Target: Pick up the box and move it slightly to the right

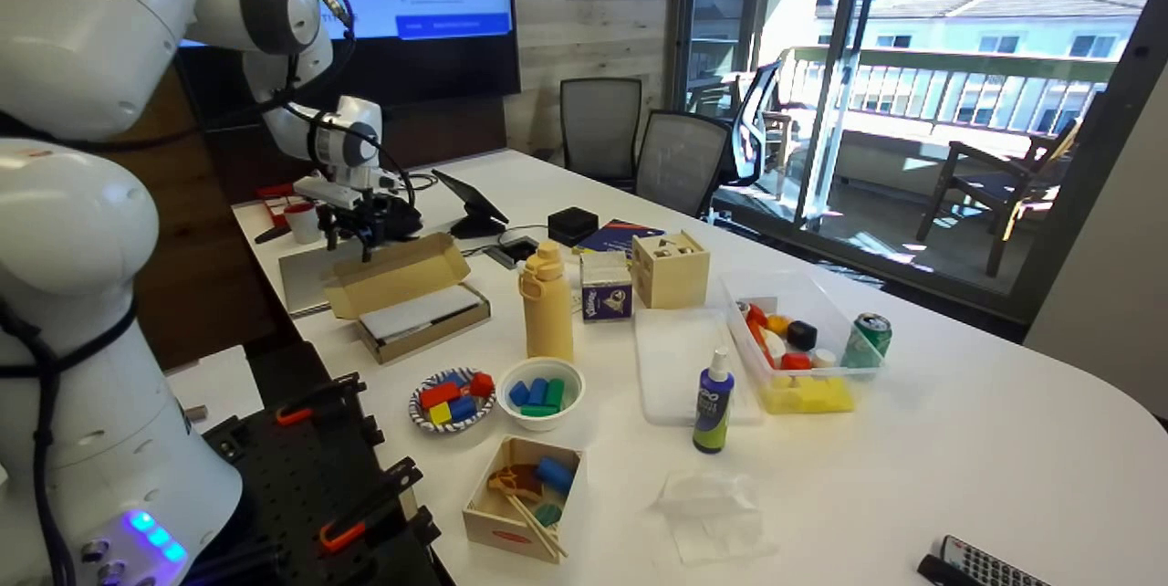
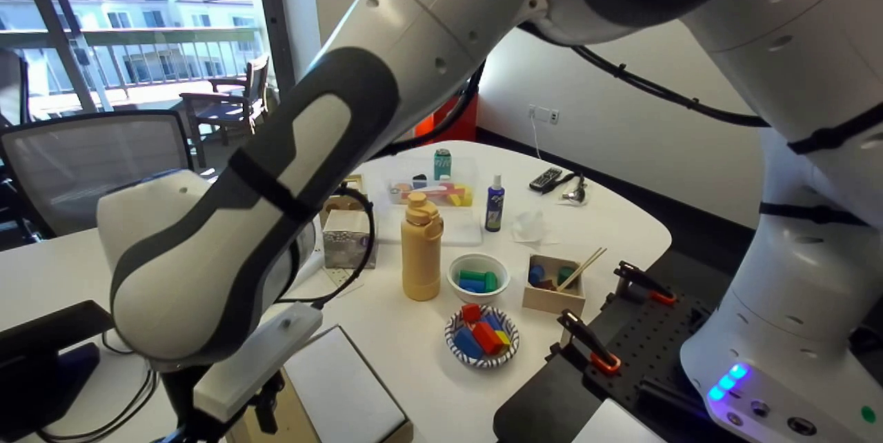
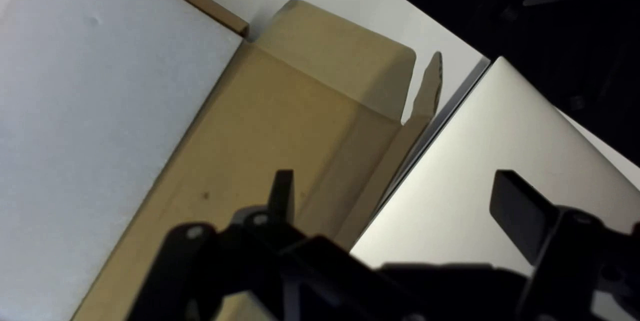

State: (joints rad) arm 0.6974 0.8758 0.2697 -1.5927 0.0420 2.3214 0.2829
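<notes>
Poised empty-handed astride lid edge, with box body off toward bottle

In wrist view, note gripper [image 3: 400, 206] spread wide, holding nothing. Carries one fingertip [image 3: 283, 191] over open lid [image 3: 280, 126] and the opposite fingertip [image 3: 522, 216] over a silver slab [image 3: 440, 186], probably a closed laptop; hence straddling the lid's free edge. Cannot tell whether touching cardboard or just above.

Place box [image 1: 401, 285] on table [image 1: 620, 513], between silver slab and yellow bottle [image 1: 547, 312], apart from the latter. Look for box body just beside gripper: leftward in wrist view, on the bottle side in both exterior views. Trace long axis diagonally in wrist view, upper right to lower left, oblique to direction of closing.

Judged: early in task, at approach. Would call for a wrist turn to square up with a long edge, then a choice of lid or body. Favour body; likely to fold at hinge if lifted by lid alone.

Contents, box body: white slab [image 3: 110, 126], covering most of the opening.

Other containers, in both exterior views: patterned bowl [image 1: 444, 428] with red, blue and yellow blocks [image 1: 440, 397]; white bowl [image 1: 541, 422] with blue and green blocks [image 1: 554, 394]; wooden crate [image 1: 497, 533] with sticks [image 2: 583, 268] and blue cylinder [image 1: 555, 474]; clear bin [image 1: 821, 308] with mixed coloured pieces [image 1: 801, 335].
</notes>
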